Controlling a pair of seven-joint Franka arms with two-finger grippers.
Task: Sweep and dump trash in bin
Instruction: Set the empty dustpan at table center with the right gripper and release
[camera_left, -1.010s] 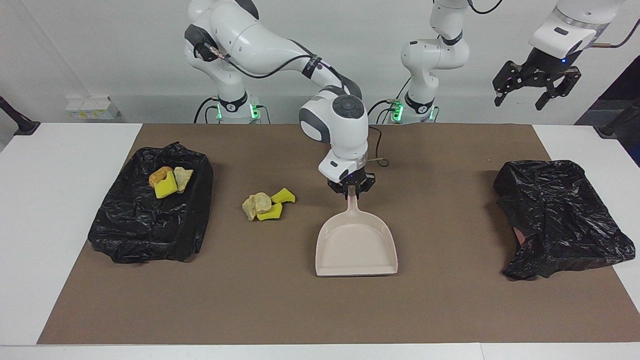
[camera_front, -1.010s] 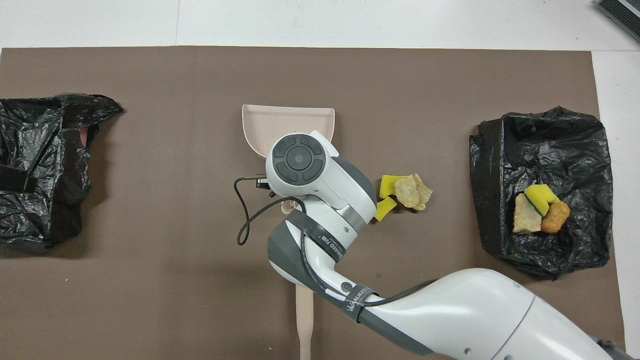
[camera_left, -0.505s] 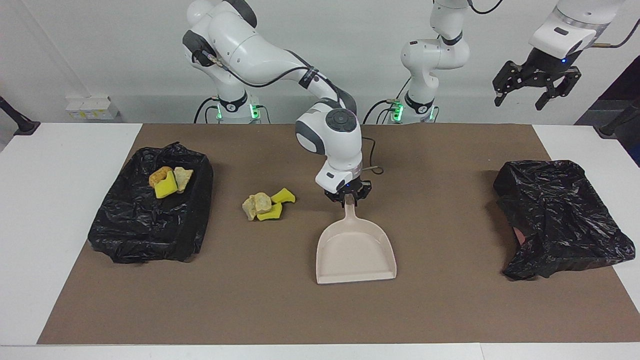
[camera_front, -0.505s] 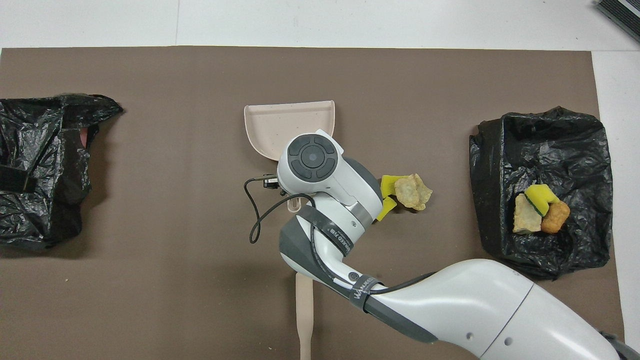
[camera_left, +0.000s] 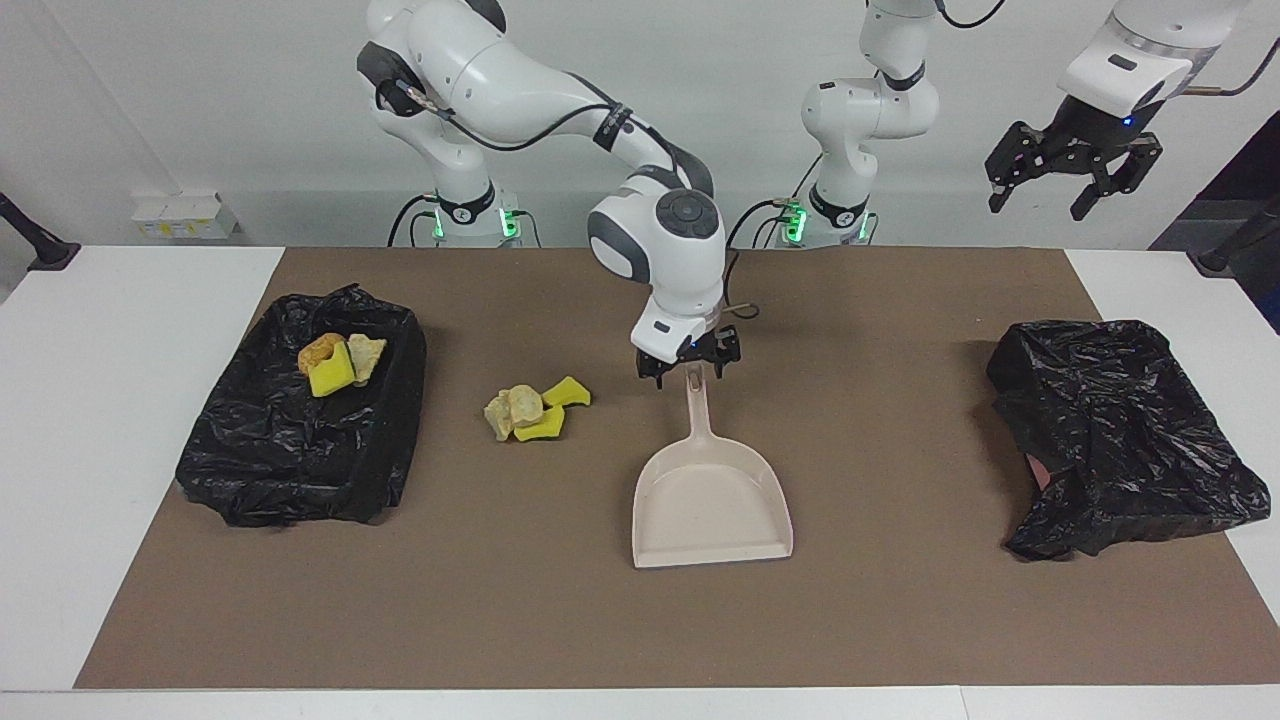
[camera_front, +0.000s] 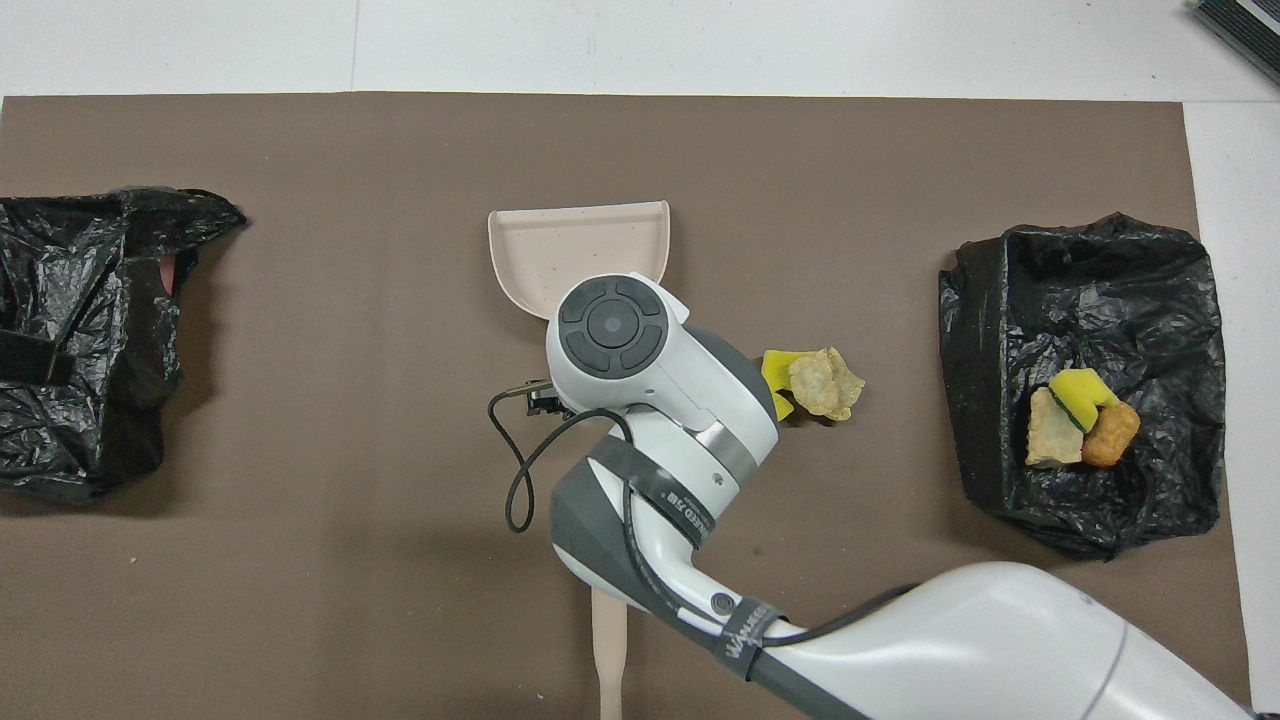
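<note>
Loose trash (camera_left: 533, 408) (camera_front: 815, 384), yellow sponge pieces and pale foam lumps, lies on the brown mat between the beige dustpan (camera_left: 712, 500) (camera_front: 575, 240) and the bin. The bin (camera_left: 262, 455) (camera_front: 1150, 300) is lined with a black bag and holds more trash (camera_left: 338, 362) (camera_front: 1080, 425): a yellow piece, a pale lump and an orange-brown one. The dustpan lies flat, handle toward the robots. My right gripper (camera_left: 690, 366) hangs open just above the handle's end, its fingers either side of it. In the overhead view the wrist hides it. My left gripper (camera_left: 1040, 205) waits open, high over the left arm's end of the table.
A crumpled black bag (camera_left: 1120, 430) (camera_front: 80, 330) lies at the left arm's end of the mat. A beige stick-like handle (camera_front: 608, 650) pokes out from under the right arm near the robots' edge. White table borders surround the brown mat (camera_left: 900, 620).
The right gripper has opened, let go of the dustpan's handle and risen slightly. The dustpan slid a little away from the robots and now lies flat. The left arm has not moved.
</note>
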